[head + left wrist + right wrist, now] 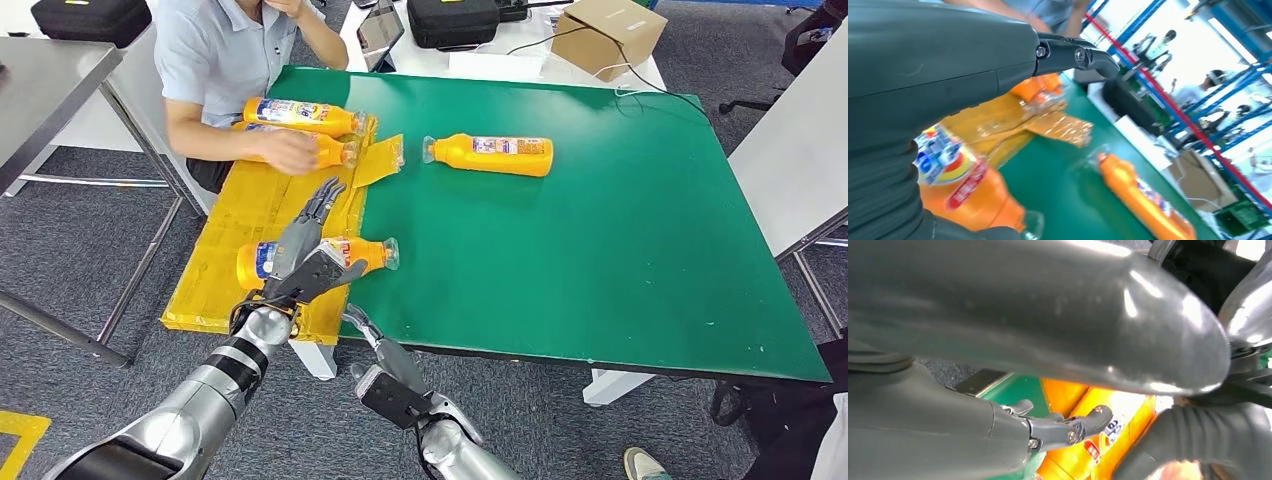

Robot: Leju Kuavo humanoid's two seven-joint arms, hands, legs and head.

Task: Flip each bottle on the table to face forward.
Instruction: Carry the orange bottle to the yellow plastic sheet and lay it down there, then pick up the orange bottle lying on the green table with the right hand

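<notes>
On the green desk [600,250], near its left edge, an orange bottle [352,253] is seen lying on its side, its clear cap end turned toward the desk's middle and its body partly on the yellow taped strip [215,265]. Above this bottle the left hand [305,255] is held, its fingers [322,200] stretched out and apart; in the left wrist view the label is seen just beside the hand's grey cover, but whether the bottle is touched cannot be told, and nothing is seen to be gripped. A second bottle [492,155] is laid on its side farther back on the green surface, well apart from the first, with its label facing up. Two more bottles [300,115] are laid on the yellow strip at the far left, where one is touched by a person's hand [285,150]; the person is seated at that corner. The right hand [385,375] is held above table height at the desk's near edge, its fingers loosely spread with nothing held. A cardboard box [610,35] and a black case [452,20] are set beyond the desk.
</notes>
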